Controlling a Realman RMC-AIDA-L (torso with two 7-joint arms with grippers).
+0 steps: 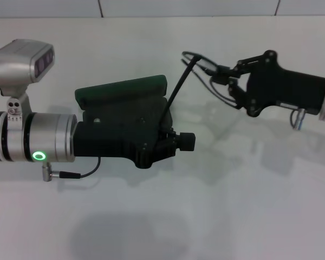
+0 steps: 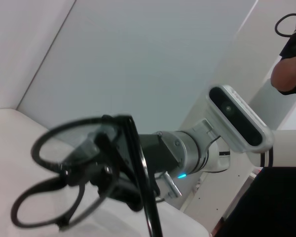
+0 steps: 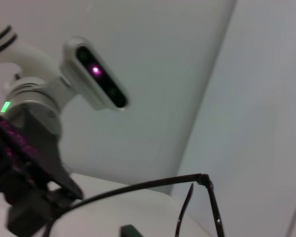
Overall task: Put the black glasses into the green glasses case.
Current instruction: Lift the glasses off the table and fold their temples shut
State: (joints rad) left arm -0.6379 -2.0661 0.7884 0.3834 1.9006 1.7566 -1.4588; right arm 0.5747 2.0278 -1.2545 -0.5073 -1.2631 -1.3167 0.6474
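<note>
Right gripper (image 1: 223, 76) reaches in from right, jaws clamped on black glasses (image 1: 197, 64), frame held above white table (image 1: 233, 206); one temple arm slants down toward green case (image 1: 122, 89). Left gripper (image 1: 170, 142) low beside case, over its near side; jaw state: closed.

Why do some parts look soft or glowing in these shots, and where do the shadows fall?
Head view: soft grey shadows lie on the white table under both arms; a green ring light glows on the left arm. Left wrist view: the black glasses sit close to the lens and look blurred. Right wrist view: a purple light glows on the left arm's camera.
</note>
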